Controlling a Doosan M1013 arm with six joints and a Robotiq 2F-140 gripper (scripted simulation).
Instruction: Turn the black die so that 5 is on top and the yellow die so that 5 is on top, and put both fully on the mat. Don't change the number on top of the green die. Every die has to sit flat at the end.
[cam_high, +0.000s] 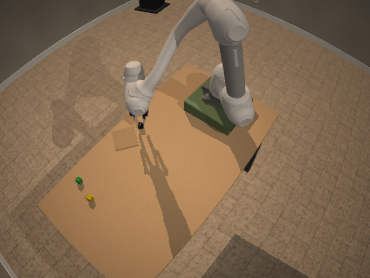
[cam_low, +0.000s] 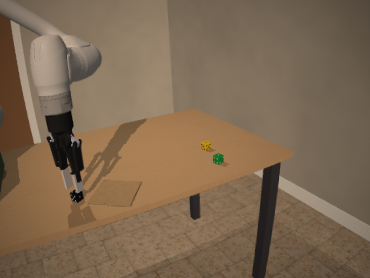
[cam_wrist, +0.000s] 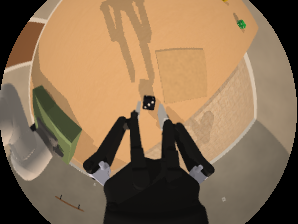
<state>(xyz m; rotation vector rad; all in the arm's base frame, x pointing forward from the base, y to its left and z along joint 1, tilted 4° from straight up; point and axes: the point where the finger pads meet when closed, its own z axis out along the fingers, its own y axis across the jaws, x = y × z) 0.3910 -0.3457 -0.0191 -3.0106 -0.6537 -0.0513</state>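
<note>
- Gripper (cam_low: 75, 192) is down at the wooden table (cam_low: 165, 145), fingers either side of the black die (cam_low: 75, 196) beside the mat (cam_low: 116, 193); whether they pinch it, I cannot tell.
- Yellow die (cam_low: 206, 145) and green die (cam_low: 218, 159) sit near the far edge.
- Tiled floor (cam_low: 210, 235), beige walls (cam_low: 280, 75).

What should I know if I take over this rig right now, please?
Gripper: partly open, lowered over the black die, fingers either side, not clamped on it.
Black die: on the table just off the mat, on the arm's side.
Yellow die and green die: close together near the far table edge, well away from the mat.
Top numbers are too small to read.
Done: nothing placed yet.
Left: grip and turn black to 5, then yellow to 5, set both flat on the mat; leave green alone.
</note>
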